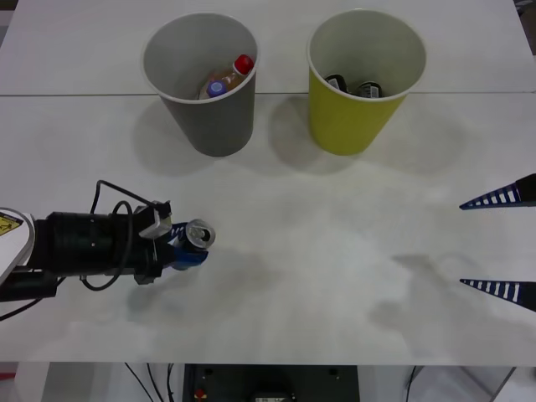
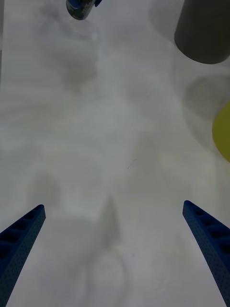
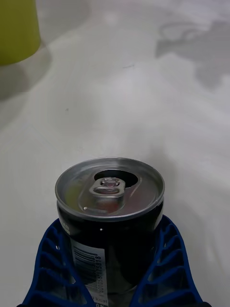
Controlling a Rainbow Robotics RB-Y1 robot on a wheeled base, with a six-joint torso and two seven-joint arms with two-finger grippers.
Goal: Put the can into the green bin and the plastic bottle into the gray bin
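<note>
My left gripper (image 1: 186, 247) is shut on the can (image 1: 199, 235) over the table's front left. The can is dark with a silver top and pull tab. In the left wrist view the blue fingers (image 3: 48, 259) hug both sides of the can (image 3: 110, 216). Whether it touches the table I cannot tell. The gray bin (image 1: 209, 117) stands at the back left, with a red-capped plastic bottle (image 1: 237, 71) and a blue-capped one (image 1: 216, 87) inside. The green bin (image 1: 347, 117) stands to its right. My right gripper (image 1: 462, 244) hovers open at the right edge, holding nothing.
Dark cans (image 1: 368, 87) lie inside the green bin. The white table (image 1: 335, 251) stretches bare between the two grippers. From the right wrist I see the can (image 2: 80, 8) far off, the gray bin (image 2: 203, 33) and an edge of the green bin (image 2: 223, 132).
</note>
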